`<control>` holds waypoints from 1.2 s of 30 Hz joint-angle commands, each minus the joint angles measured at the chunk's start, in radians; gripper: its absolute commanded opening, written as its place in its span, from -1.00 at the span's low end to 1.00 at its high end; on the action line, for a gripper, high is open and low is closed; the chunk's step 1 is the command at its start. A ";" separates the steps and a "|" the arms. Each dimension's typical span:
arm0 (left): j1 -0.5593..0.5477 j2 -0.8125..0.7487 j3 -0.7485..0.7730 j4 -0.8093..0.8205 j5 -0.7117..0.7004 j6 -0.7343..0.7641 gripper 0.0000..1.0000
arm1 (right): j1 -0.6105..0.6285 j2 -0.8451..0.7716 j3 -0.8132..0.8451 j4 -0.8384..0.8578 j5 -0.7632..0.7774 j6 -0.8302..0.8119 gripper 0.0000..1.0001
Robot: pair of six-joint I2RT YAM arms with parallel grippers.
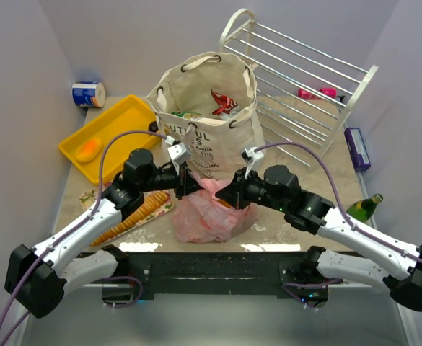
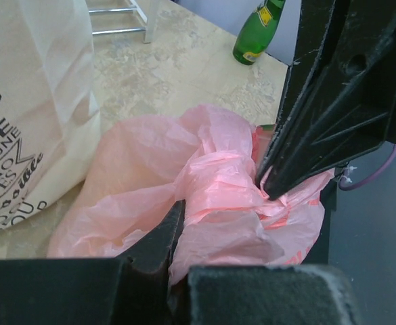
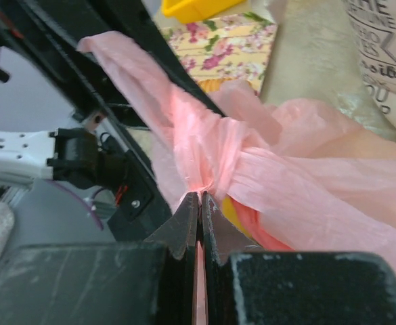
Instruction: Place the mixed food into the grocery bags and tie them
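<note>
The pink plastic bag (image 1: 209, 215) lies near the table's front edge, its top twisted into a knot (image 2: 218, 188). My left gripper (image 1: 187, 181) is shut on one strand of the bag's top (image 2: 179, 230). From the other side, my right gripper (image 1: 227, 194) is shut on the other strand right at the knot (image 3: 199, 198). Something yellow and red (image 3: 242, 218) shows through the plastic. Behind stands the cream canvas tote (image 1: 207, 137), upright and open, with a red packet (image 1: 221, 101) and a green-and-white packet (image 1: 186, 115) inside.
A yellow tray (image 1: 120, 115) at the back left holds an orange-yellow fruit (image 1: 88, 150). A can (image 1: 88, 94) lies on its side behind it. A long loaf of bread lies on a floral tray (image 3: 225, 47). Back right are a white rack (image 1: 304, 79) and a purple box (image 1: 356, 148); a green bottle (image 1: 366, 207) stands front right.
</note>
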 commanded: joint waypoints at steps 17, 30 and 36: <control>0.007 -0.005 -0.009 0.035 0.146 -0.077 -0.32 | 0.008 0.073 -0.065 0.034 0.084 0.017 -1.00; 0.007 0.028 -0.019 0.082 0.235 -0.103 0.22 | 0.010 0.061 -0.062 0.036 0.077 0.011 -1.00; 0.007 0.057 -0.009 0.096 0.163 -0.109 0.17 | 0.013 0.043 -0.065 0.033 0.069 0.005 -1.00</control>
